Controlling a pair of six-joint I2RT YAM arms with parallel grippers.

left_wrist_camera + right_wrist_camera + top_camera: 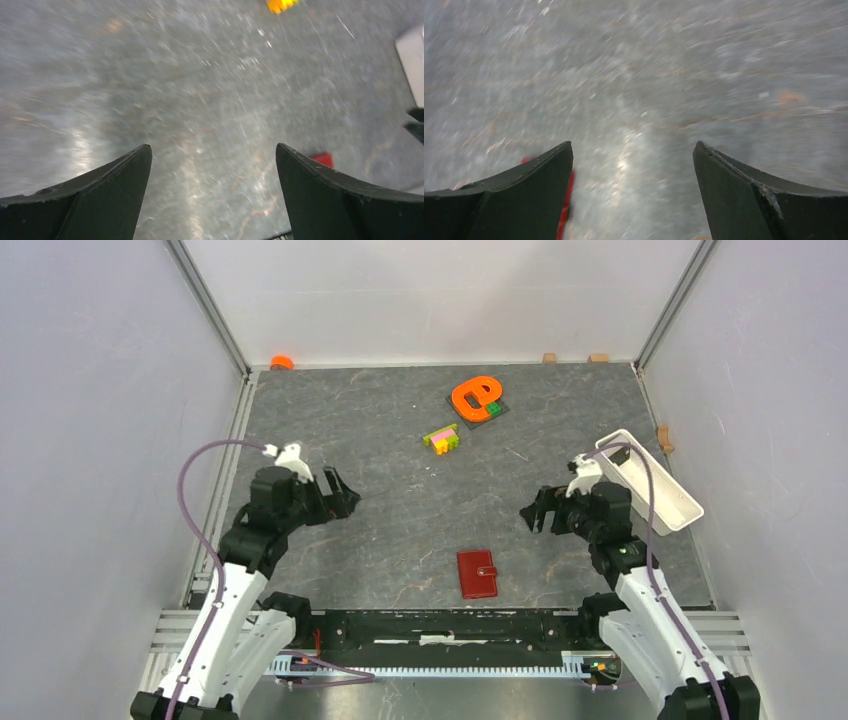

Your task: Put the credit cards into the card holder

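Your left end effector [343,496] and right end effector [533,512] both gape wide, holding nothing, above the grey stone-patterned bench [400,450]. Between them, lower centre, the small dark-red leather card holder [477,573] lies shut, probably within either arm's reach. You cannot make out the credit cards.

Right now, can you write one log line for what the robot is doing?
left pincer: open, empty | right pincer: open, empty | card holder: closed, flat, untouched | credit cards: none visible
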